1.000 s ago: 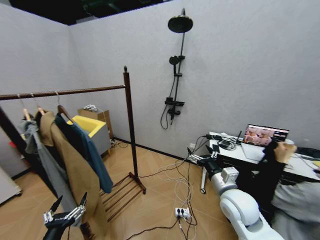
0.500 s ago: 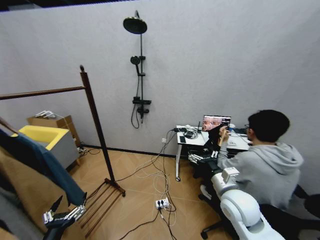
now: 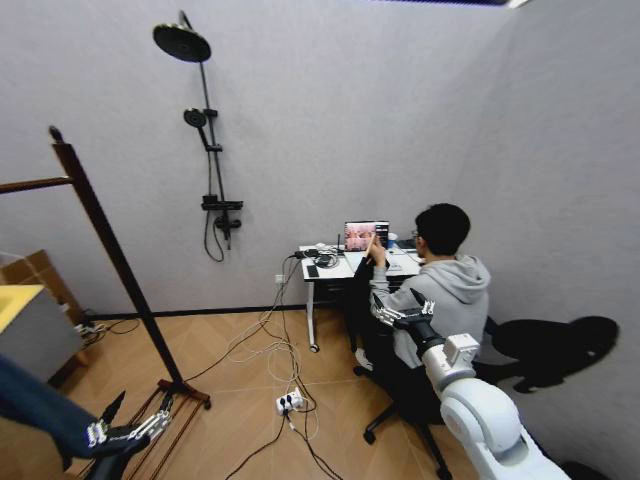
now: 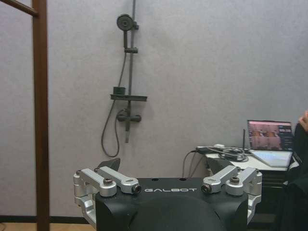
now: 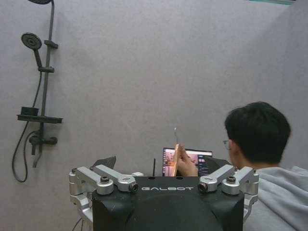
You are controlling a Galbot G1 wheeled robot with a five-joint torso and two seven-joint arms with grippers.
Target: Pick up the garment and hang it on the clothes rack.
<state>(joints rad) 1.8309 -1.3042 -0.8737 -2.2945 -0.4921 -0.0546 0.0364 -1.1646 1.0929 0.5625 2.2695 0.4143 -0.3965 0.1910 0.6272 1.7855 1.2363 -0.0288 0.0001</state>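
Both grippers hold nothing, fingers spread wide: the left gripper (image 3: 130, 418) low beside the jacket (image 3: 40, 412) at the frame's lower left, the right gripper (image 3: 402, 309) raised toward a seated person. Each wrist housing (image 4: 171, 202) reads "GALBOT". The clothes rack (image 3: 110, 255) post stands by the wall-mounted shower (image 3: 205, 140).

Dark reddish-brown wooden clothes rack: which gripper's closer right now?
Left. The left gripper hangs beside the dark reddish-brown wooden clothes rack, well above its base. The right gripper is well across the room, in front of the seated person's grey hoodie.
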